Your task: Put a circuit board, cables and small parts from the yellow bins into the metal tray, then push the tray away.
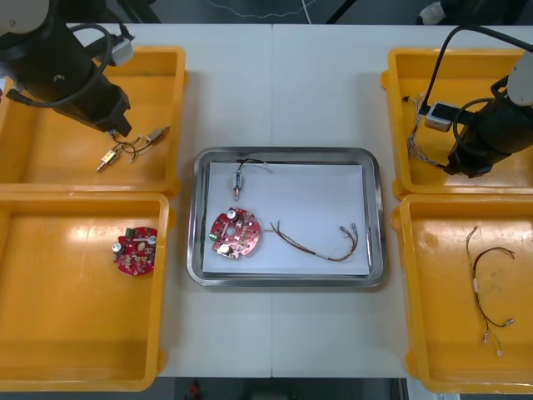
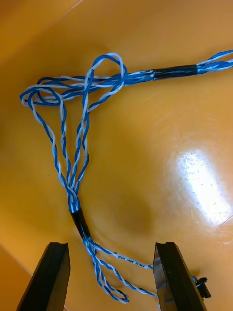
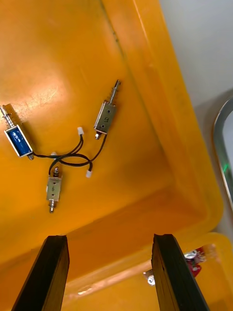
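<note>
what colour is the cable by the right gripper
Twisted blue and white cable, with black bands; clearest in the right wrist view.

The pale surface (image 1: 225, 100) fills the middle of the frame, a thin seam (image 1: 272, 83) running down its centre, with dark floor (image 1: 250, 10) along the top edge.

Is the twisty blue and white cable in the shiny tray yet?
No, the blue and white cable lies on the floor of a yellow bin, just ahead of the right pincer, whose fingers stand open.
</note>
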Motion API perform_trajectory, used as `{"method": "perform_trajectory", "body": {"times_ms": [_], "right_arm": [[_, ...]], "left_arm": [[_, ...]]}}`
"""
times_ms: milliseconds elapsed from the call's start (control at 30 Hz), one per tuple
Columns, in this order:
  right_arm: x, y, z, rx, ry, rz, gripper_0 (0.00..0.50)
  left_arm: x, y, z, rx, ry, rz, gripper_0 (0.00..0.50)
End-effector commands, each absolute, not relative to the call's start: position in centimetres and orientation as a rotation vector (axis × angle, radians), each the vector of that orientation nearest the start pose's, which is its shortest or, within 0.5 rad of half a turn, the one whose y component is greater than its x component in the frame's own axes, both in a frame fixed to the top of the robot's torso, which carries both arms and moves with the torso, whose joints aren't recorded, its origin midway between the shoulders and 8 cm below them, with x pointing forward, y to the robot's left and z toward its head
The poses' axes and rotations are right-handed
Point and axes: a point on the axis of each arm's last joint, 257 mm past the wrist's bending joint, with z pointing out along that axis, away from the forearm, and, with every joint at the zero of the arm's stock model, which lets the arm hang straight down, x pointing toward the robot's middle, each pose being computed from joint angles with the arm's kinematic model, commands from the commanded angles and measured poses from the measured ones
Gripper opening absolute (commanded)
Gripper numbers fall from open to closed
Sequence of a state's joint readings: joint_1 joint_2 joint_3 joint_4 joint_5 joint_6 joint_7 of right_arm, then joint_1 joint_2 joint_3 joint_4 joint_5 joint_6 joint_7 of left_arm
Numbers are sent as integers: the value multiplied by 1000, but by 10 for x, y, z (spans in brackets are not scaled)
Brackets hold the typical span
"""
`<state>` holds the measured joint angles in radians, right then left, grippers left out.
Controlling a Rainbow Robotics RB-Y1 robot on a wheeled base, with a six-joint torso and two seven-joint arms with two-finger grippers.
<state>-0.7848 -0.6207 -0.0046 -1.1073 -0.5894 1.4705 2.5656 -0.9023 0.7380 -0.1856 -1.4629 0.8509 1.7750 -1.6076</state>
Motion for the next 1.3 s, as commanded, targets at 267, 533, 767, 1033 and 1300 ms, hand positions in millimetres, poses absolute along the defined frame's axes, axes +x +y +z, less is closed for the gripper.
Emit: {"method": "perform_trajectory", "body": {"times_ms": [267, 533, 767, 1033, 1300], "right_arm": [[572, -349, -232, -1272, 2385, -260, 500], [572, -346, -244, -1242, 2387, -246, 500], [567, -349, -251, -1240, 2407, -242, 160], [567, -349, -249, -1221, 2411, -229, 0], [575, -355, -218, -1151, 2365, -222, 0]], "left_arm": [[561, 320, -115, 613, 2610, 86, 500], [571, 323, -135, 624, 2607, 118, 500], [570, 324, -149, 623, 2634, 110, 500], [568, 325, -165, 617, 2662, 120, 500], [572, 329, -174, 609, 2640, 117, 500]]}}
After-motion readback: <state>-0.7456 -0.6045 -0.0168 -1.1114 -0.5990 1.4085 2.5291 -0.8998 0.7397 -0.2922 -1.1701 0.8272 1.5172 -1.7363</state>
